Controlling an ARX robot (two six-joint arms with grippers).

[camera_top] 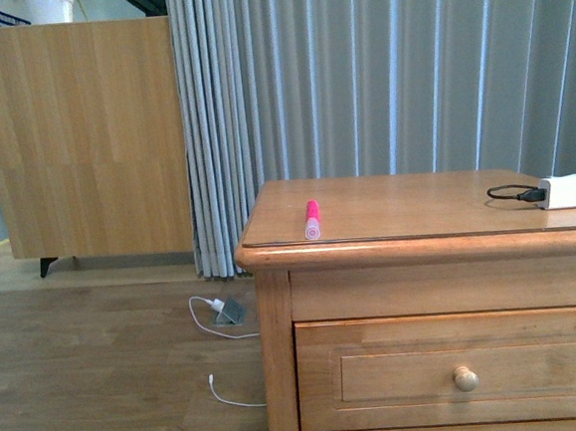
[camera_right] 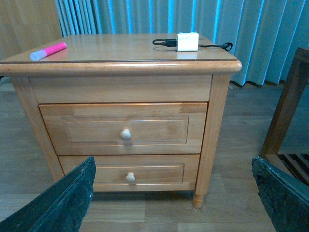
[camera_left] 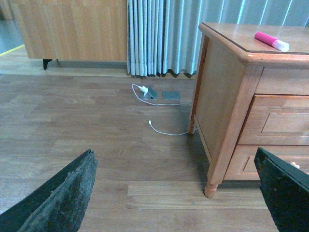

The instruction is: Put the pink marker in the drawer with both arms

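There is one pink marker [camera_top: 311, 220], one cabinet [camera_right: 212, 121] with two drawers, and two round pale knobs, one per drawer. A single white block [camera_right: 187, 41], probably a charger, sits on the counter [camera_top: 417, 205] with a black cable [camera_right: 164, 42] plugged into it.

The pink marker is a short, thick hot-pink cylinder with a paler, whitish cap end. It lies flat near the counter's front left corner, cap end toward the front edge, well apart from the white block.

The drawer [camera_right: 159, 130], the taller upper one, is pushed in flush, as is the lower drawer [camera_right: 154, 172] beneath it.

Neither arm shows in the front view. The left claw [camera_left: 174, 154] hangs low over the wooden floor [camera_left: 96, 125], off the cabinet's left side, its two black fingers [camera_left: 72, 193] spread wide and holding nothing. The right claw [camera_right: 173, 162] faces the cabinet front at about drawer height, also spread wide and empty, touching neither knob.
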